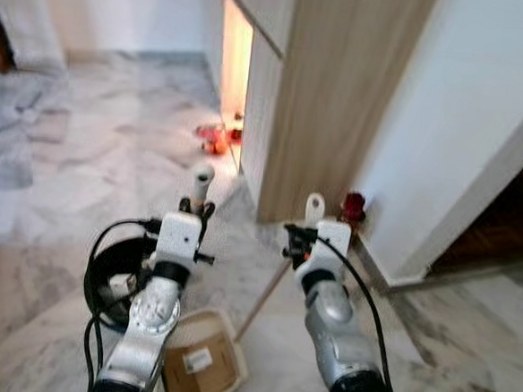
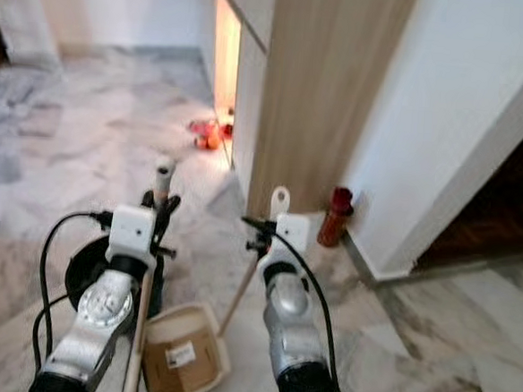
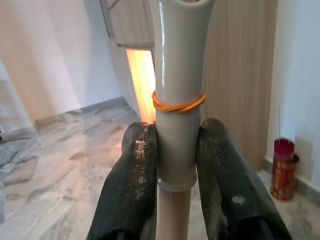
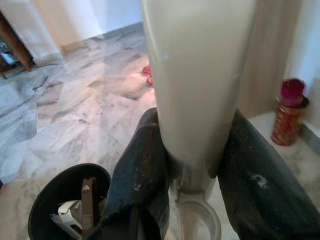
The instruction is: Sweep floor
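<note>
Soft, even daylight fills the room, and the brightest spot is a warm orange-yellow glow in the tall gap of the light wooden cabinet, which spills onto the grey-veined marble floor and washes the small red things there into a haze. Both head views are slightly soft, blurring toward the edges, where the dark doorway on the right falls into deep shadow. In the wrist views the pale plastic handle and black fingers are close and sharp enough, while the smooth cream handle carries a mild sheen and the background is somewhat soft.
</note>
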You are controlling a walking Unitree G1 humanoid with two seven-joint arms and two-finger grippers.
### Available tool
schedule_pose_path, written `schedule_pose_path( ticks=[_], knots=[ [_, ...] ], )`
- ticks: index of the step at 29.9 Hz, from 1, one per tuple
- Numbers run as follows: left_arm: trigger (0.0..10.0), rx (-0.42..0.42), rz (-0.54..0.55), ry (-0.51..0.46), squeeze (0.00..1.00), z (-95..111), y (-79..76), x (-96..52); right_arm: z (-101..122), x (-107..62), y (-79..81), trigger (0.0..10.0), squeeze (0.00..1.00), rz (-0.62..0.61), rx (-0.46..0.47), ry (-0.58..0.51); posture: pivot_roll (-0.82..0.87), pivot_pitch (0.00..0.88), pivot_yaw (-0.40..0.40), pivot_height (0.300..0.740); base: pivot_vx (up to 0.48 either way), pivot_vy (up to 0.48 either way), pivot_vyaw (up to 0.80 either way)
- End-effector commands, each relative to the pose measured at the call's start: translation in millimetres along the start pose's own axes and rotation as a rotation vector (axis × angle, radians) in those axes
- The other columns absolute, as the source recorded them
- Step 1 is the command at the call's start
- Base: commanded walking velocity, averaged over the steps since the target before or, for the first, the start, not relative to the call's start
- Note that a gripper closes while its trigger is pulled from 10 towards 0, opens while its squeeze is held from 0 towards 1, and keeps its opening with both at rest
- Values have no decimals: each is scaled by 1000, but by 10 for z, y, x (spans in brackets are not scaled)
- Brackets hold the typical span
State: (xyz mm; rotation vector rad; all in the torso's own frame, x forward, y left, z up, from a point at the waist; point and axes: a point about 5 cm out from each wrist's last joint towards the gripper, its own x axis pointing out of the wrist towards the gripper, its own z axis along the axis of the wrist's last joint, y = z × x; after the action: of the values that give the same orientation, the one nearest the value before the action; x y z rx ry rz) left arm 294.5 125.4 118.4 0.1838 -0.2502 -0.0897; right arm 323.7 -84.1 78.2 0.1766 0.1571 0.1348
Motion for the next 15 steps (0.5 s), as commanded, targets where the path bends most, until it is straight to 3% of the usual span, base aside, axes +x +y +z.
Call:
schedule_pose_path(
  ticks=[1, 6, 15],
  knots=[
    [10000, 8, -21, -44, 0, 82, -58, 42, 88, 24, 11, 10000, 0, -1, 26, -36, 129, 0, -24, 740, 0, 0, 0],
    [10000, 10, -23, -47, 0, 84, -62, 40, 89, 24, 11, 10000, 0, 3, 23, -38, 130, 0, -25, 740, 0, 0, 0],
    [10000, 2, -22, -45, 0, 86, -64, 41, 99, 23, 22, 10000, 0, 13, 20, -45, 130, 0, -25, 740, 0, 0, 738]
  ],
)
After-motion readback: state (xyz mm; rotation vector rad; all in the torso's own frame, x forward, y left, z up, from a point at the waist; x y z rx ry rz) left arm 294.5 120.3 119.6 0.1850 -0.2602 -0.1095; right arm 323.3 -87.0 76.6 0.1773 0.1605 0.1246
